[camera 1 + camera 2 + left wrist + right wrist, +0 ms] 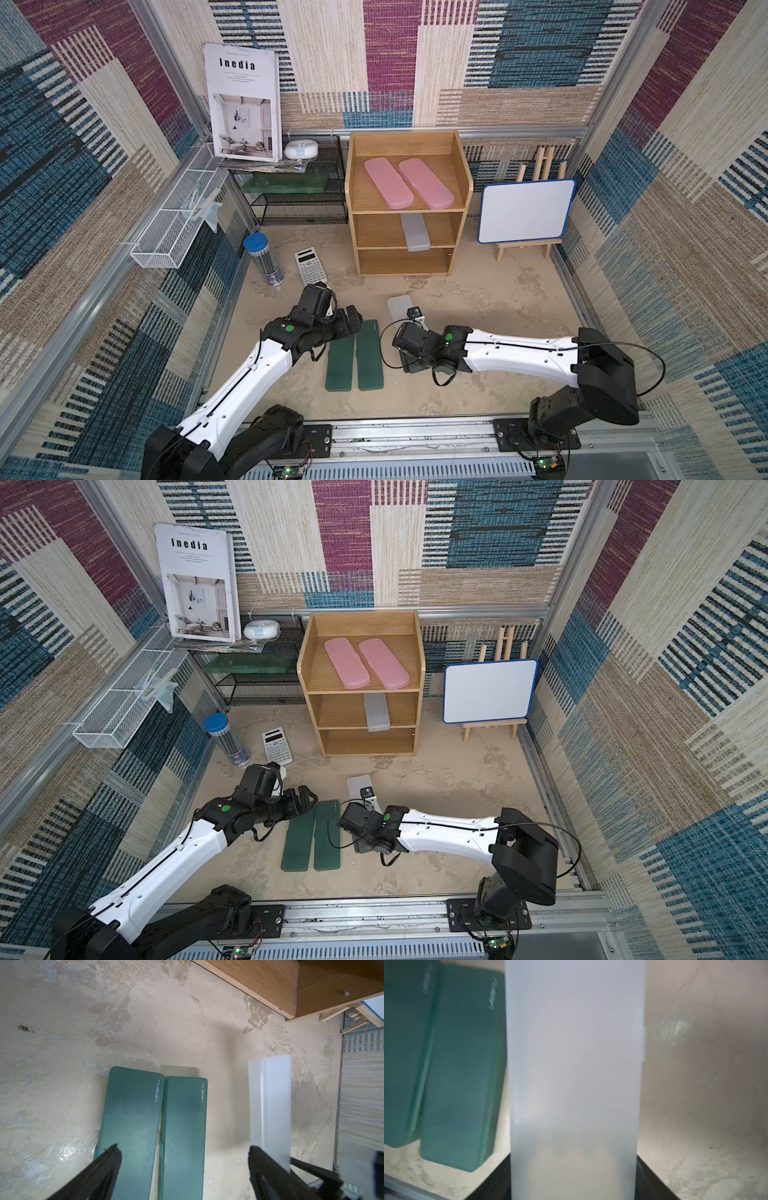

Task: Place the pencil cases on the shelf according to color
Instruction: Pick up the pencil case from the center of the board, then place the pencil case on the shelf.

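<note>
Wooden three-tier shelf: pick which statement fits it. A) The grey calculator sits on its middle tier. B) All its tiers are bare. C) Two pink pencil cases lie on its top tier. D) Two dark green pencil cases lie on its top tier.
C: in both top views two pink plastic pencil cases lie side by side on the top tier of the light-brown wooden shelf.

I work in a staged test booth, not a real room: patterned woven panels [390,62] hang in a bare aluminium frame [457,133], my arms bolt to a metal rail [415,436], and study props like a small whiteboard [525,210] and a magazine [243,102] dress the worn surface [498,299].
</note>
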